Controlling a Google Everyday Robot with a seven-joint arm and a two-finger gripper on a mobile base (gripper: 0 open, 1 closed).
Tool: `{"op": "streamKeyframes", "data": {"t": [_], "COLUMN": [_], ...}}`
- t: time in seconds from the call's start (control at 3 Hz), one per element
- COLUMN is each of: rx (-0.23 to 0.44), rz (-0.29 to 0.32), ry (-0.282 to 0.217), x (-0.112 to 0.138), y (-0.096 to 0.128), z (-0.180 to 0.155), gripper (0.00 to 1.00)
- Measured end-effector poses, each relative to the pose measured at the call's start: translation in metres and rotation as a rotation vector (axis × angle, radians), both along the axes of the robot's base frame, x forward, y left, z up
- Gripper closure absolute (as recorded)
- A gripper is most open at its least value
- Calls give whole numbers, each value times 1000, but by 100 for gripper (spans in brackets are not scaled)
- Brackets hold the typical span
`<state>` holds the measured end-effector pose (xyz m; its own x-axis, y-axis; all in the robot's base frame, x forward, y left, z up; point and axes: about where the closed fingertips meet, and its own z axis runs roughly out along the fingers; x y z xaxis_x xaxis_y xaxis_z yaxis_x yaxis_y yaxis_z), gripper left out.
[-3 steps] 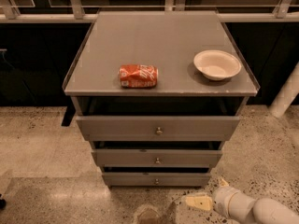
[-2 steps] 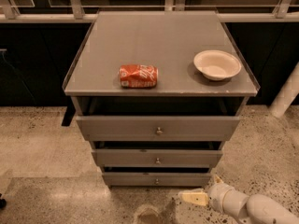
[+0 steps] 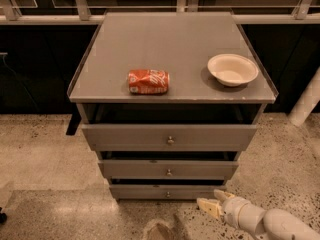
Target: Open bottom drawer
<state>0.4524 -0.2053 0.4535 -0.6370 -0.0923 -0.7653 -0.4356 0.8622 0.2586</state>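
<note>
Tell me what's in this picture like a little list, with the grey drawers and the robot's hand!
furniture: grey three-drawer cabinet on speckled floor
on top, left of middle: crushed red soda can lying on its side
on top, right: round white bowl
task drawer: narrowest grey bottom drawer, small round metal knob at its centre
robot: pale two-finger gripper low by the drawer's right end, off the knob

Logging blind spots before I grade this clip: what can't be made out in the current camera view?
- Inside of the bottom drawer: camera view, hidden behind its own front and the middle drawer above.
- Gripper, low and to the right of that drawer's front: how near it is in depth cannot be judged from this angle.
- Arm: cut off by the bottom-right edge.
- Red can: lettering too small to read.
</note>
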Motion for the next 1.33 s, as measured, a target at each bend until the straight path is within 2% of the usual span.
{"op": "streamKeyframes", "data": {"t": [0.67, 1.0, 1.33], "rx": [0, 26, 92], "rz": [0, -42, -46], "ry": [0, -16, -61], "x": [0, 6, 20], "y": [0, -6, -11], "z": [0, -17, -49], "gripper": [87, 100, 100]}}
